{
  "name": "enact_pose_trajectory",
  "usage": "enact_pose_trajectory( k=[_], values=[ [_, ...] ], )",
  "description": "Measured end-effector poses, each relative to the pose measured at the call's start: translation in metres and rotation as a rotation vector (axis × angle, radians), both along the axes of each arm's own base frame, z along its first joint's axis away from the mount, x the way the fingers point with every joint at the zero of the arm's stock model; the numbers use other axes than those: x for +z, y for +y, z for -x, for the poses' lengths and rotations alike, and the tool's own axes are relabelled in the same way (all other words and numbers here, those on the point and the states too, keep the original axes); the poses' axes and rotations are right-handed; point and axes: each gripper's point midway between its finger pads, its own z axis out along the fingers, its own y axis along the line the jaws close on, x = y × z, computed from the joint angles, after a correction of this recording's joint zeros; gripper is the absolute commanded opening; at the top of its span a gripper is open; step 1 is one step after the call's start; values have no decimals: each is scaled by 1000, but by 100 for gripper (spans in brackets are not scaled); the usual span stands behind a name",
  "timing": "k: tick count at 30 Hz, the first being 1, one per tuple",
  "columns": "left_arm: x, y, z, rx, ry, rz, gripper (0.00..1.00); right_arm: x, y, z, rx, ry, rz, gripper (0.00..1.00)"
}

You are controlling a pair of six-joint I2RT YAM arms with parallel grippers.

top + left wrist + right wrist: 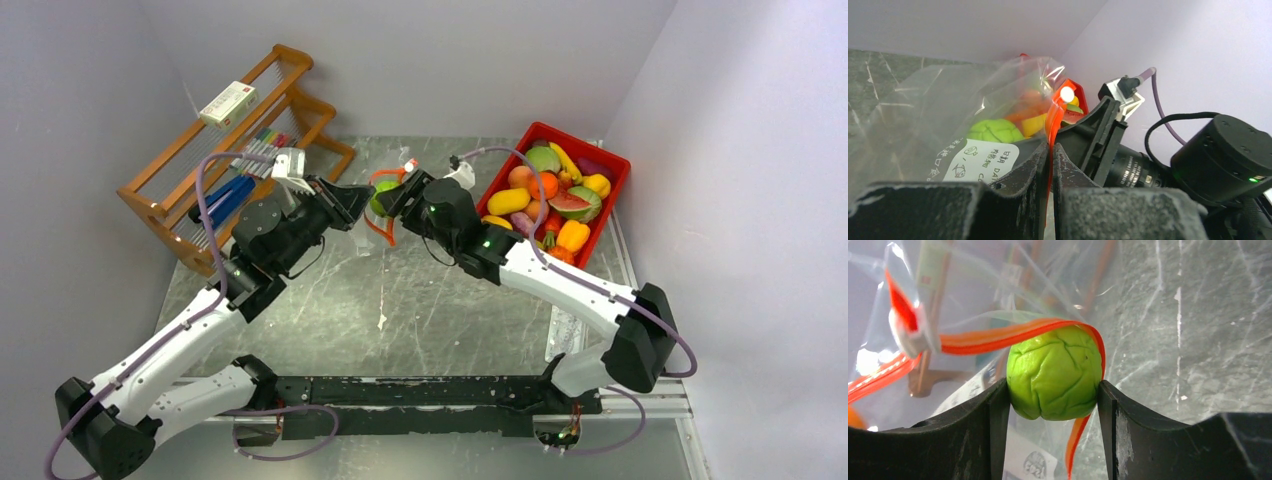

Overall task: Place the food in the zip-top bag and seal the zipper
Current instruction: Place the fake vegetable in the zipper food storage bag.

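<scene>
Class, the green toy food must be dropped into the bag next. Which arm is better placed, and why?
Right, probably: the right gripper grips the green toy food at the mouth of the zip-top bag, the zipper curving around it. The left gripper is shut on the zipper, holding it.

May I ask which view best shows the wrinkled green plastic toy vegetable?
Right wrist: the wrinkled green toy vegetable fills the centre, clamped in the right gripper. Left wrist shows it partly, through the clear zip-top bag; top external, only a green patch.

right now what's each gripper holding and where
left gripper pinches the zip-top bag by its zipper; right gripper clamps the green food by its sides.
</scene>
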Motion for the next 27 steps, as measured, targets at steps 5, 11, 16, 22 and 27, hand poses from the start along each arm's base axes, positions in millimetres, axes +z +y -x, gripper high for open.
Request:
enact_pose_trajectory(
  k=[5, 11, 16, 22, 27],
  values=[
    [-4, 2, -4, 10, 11, 1, 7, 20, 13, 7, 65, -43, -44, 25],
    [-4, 4, -7, 24, -1, -9, 7, 50, 28, 30, 207, -96, -186, 24],
    [-4, 5, -9, 30, -3, -11, 7, 46, 38, 37, 294, -56, -325, 24],
    [-7, 1, -7, 5, 19, 2, 7, 27, 48, 27, 285, 8, -390, 32],
    [-2, 0, -2, -19, 38, 46, 7, 13, 43, 12, 196, 45, -321, 51]
  ],
)
